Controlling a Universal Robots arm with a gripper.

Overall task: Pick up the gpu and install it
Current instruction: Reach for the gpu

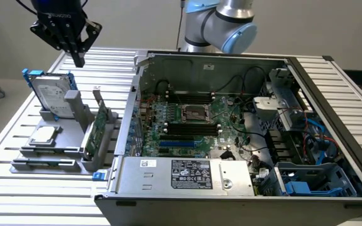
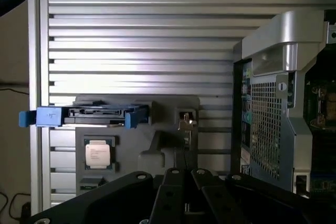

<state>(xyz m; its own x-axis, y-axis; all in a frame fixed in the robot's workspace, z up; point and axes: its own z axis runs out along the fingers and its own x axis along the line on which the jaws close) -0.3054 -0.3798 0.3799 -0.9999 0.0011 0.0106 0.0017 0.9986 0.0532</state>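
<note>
Pincer (image 1: 79, 60), fingers drawn together and empty, hangs well above the gpu (image 1: 93, 132), which stands on edge below it, offset toward the computer case (image 1: 212, 66), long axis level.

Exterior view high, angled down over slatted silver metal table (image 1: 17, 188), open black computer case (image 1: 244, 208) nearest, wrist view looking down from well above, both catching grey parts holder (image 1: 45, 164)

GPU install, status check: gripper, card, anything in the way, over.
Gripper aloft near the grey parts holder, jaws shut, empty. GPU upright in that holder, not yet picked up. Hard drive stands beside it; nothing covers the card.
</note>
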